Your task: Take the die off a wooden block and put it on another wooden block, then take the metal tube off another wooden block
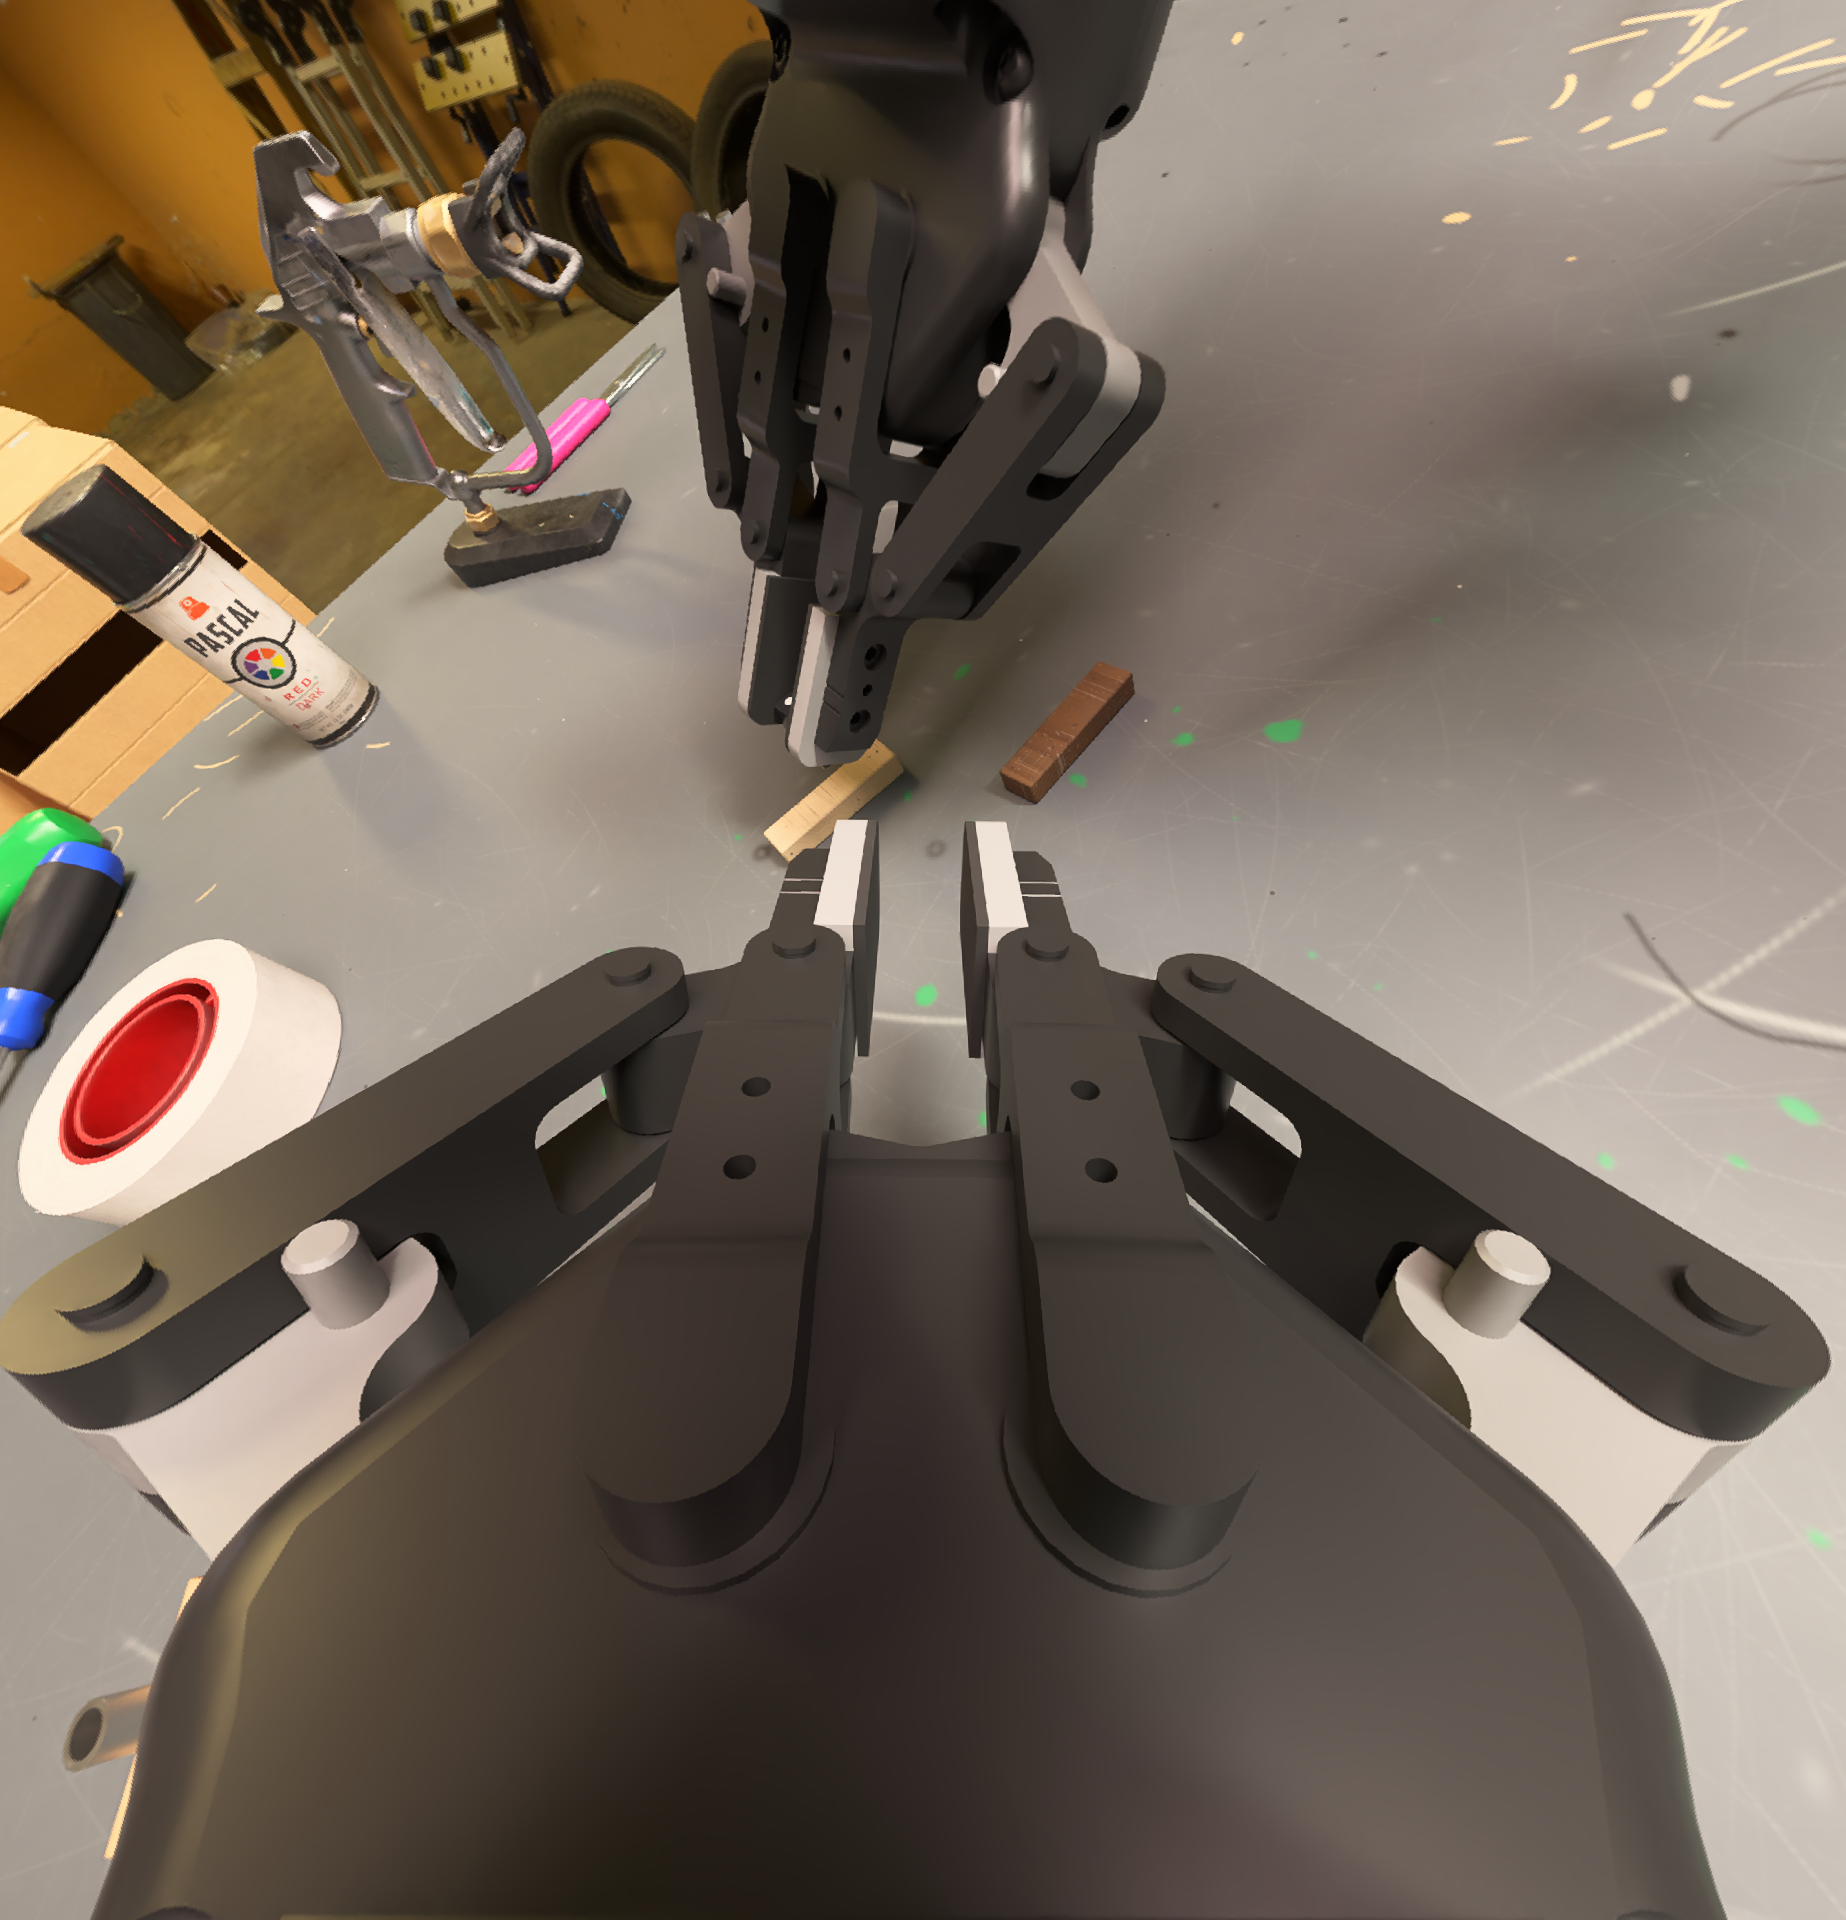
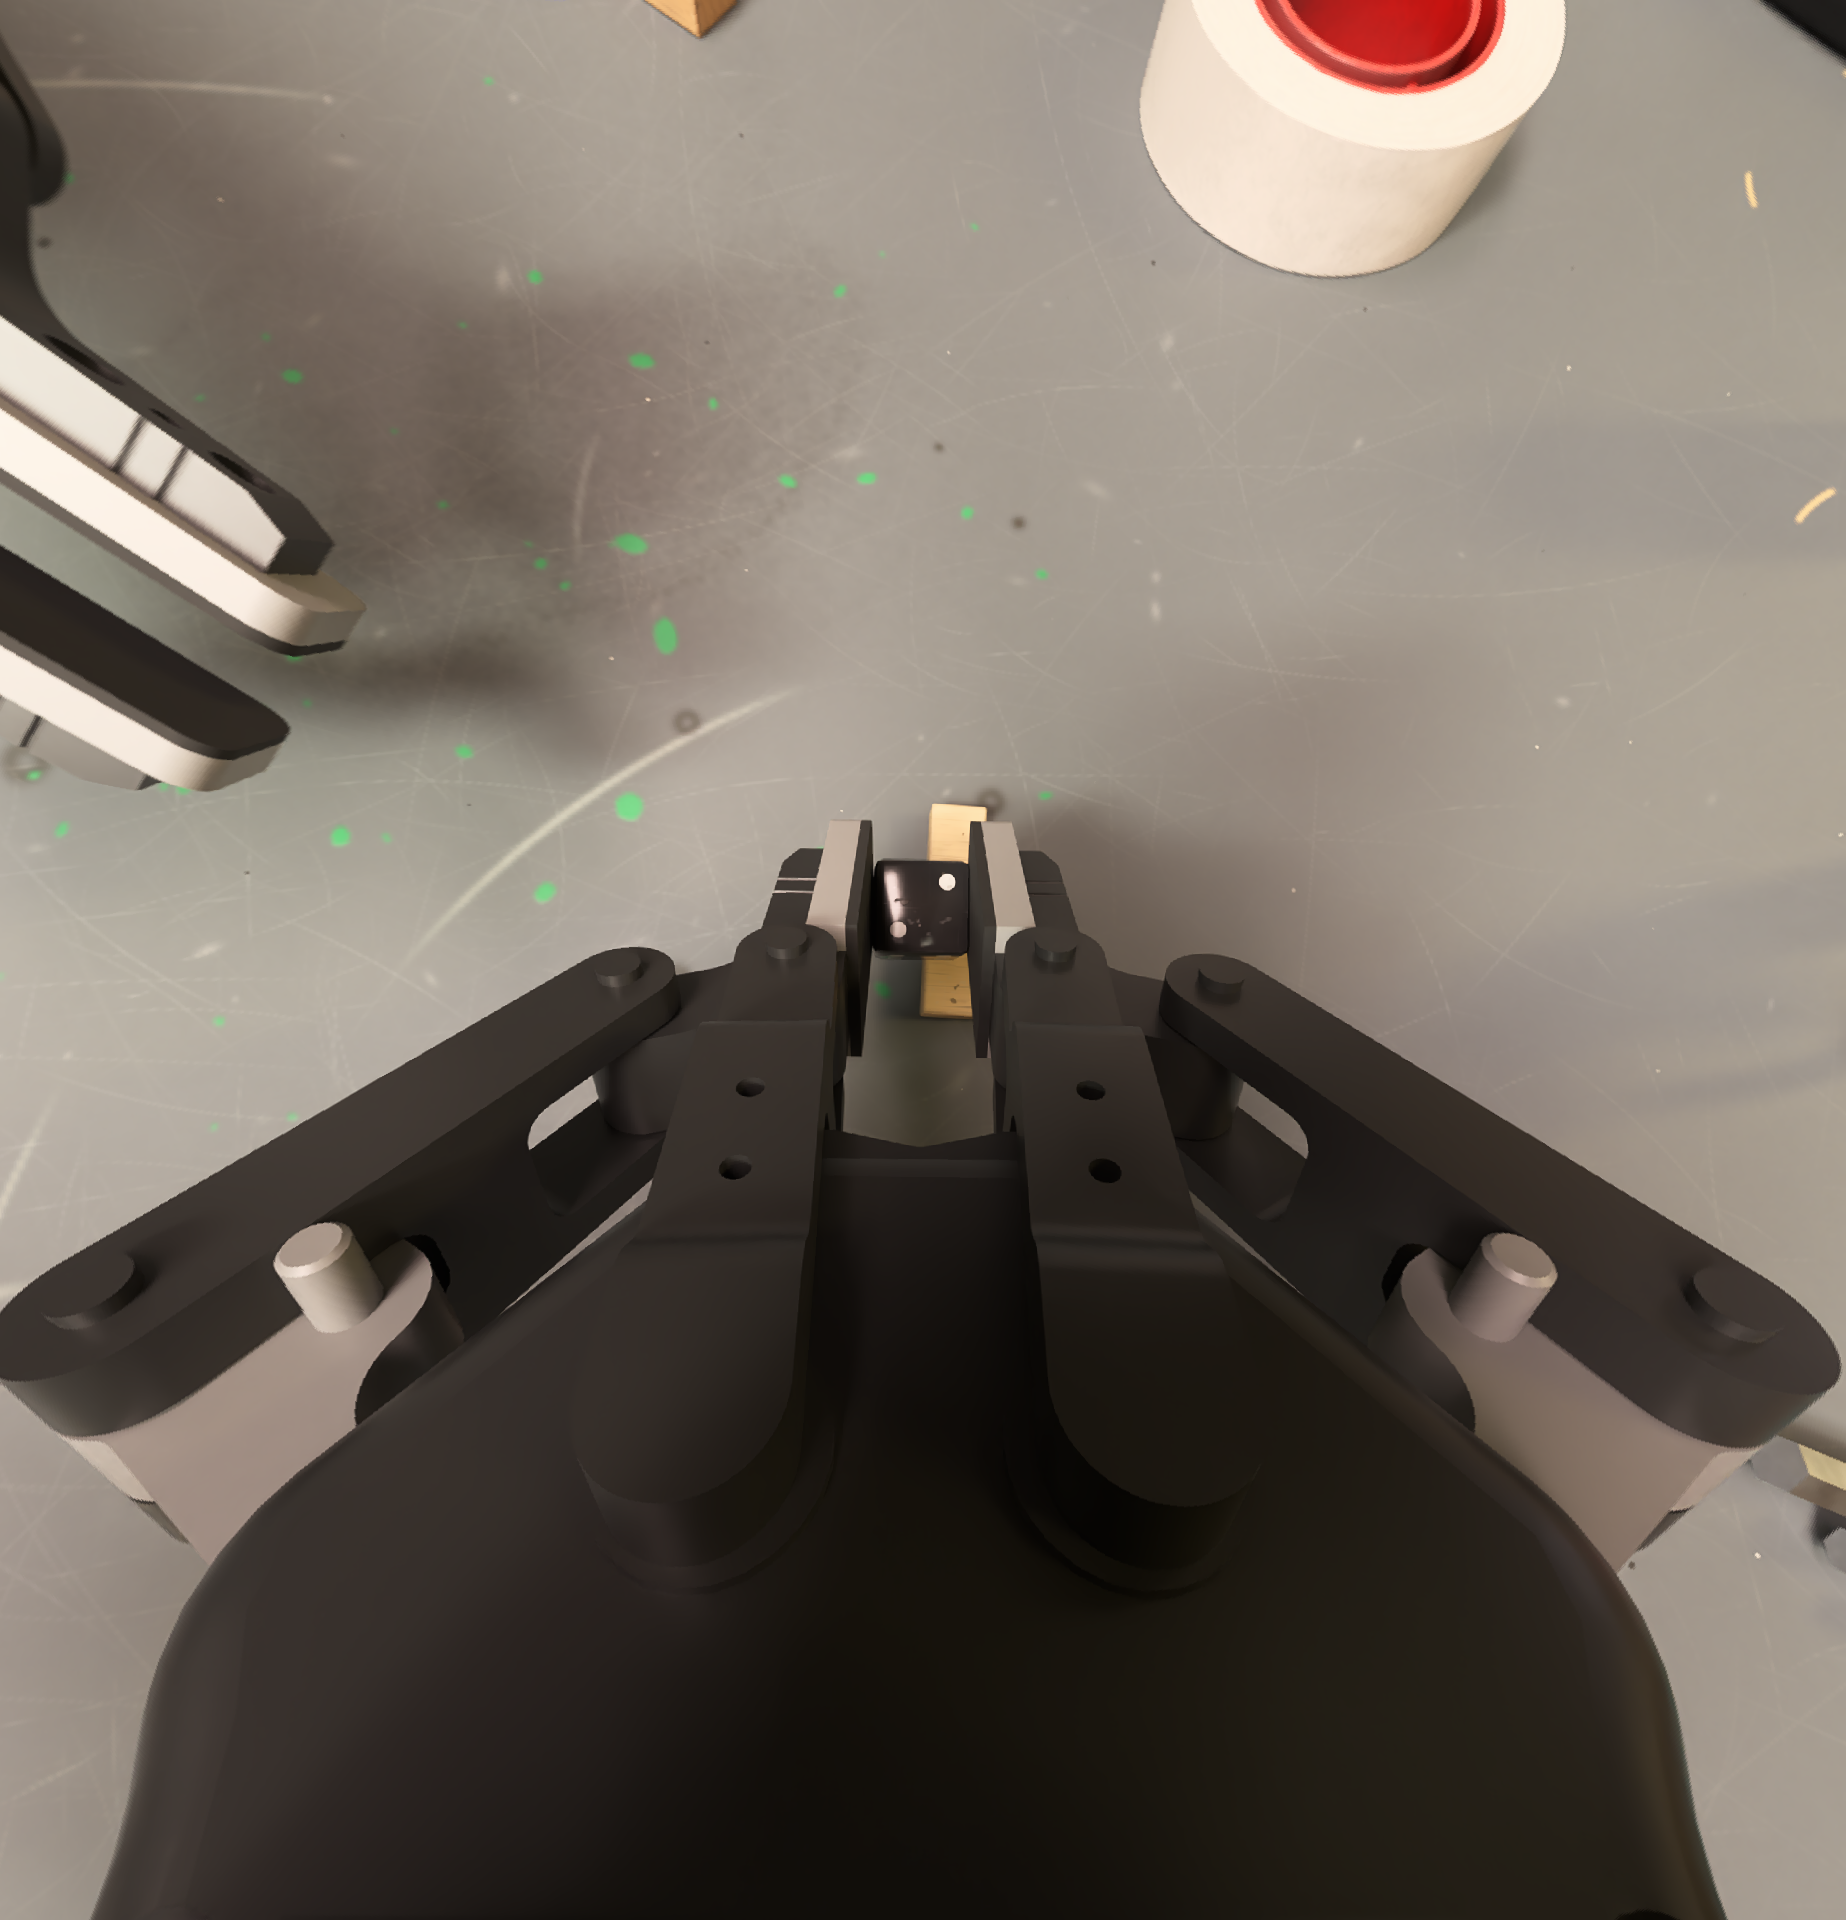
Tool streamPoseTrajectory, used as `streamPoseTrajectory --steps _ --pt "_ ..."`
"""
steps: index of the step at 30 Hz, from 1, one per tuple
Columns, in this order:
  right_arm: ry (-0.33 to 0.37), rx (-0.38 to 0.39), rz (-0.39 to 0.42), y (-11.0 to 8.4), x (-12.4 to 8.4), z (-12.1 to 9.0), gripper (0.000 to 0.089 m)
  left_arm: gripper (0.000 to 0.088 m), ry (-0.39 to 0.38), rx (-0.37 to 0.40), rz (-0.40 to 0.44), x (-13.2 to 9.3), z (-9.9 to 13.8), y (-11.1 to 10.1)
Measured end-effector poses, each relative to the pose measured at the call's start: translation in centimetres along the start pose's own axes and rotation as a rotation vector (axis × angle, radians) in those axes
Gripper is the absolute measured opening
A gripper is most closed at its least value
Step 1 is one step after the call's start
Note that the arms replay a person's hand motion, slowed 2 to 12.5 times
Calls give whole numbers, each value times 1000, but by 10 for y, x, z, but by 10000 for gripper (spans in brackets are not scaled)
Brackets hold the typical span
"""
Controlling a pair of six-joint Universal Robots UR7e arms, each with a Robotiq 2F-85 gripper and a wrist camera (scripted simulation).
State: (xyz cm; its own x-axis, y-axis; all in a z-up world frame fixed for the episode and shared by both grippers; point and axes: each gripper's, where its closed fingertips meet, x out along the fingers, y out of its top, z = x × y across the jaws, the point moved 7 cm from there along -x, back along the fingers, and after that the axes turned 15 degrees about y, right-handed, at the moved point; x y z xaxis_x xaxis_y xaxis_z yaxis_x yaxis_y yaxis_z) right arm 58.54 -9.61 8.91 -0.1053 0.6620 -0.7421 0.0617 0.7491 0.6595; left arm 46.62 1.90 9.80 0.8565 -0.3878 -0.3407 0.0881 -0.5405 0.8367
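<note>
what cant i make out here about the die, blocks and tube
- Left wrist view: the die is hidden behind the right pincer, over the light block.
- Right wrist view: whether the die touches the light block below.
- Left wrist view: the metal tube is mostly hidden by the left pincer's body.

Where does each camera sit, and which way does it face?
Left wrist view: on the left claw, facing across the table at the right claw above the pale wooden block; its own fingers show.
Right wrist view: on the right claw, facing down at the die between its fingers, above that block.
Shared: block, both claws, white tape roll.
</note>
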Motion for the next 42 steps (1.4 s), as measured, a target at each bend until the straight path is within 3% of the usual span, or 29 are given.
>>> streamPoseTrajectory --steps 29,42 --pt "-40 -107 88 5 -26 -30 164 146 17 19 -12 1 1 0" --pt "-45 -93 -45 -18 -27 -30 164 141 8 44 13 -3 3 2"
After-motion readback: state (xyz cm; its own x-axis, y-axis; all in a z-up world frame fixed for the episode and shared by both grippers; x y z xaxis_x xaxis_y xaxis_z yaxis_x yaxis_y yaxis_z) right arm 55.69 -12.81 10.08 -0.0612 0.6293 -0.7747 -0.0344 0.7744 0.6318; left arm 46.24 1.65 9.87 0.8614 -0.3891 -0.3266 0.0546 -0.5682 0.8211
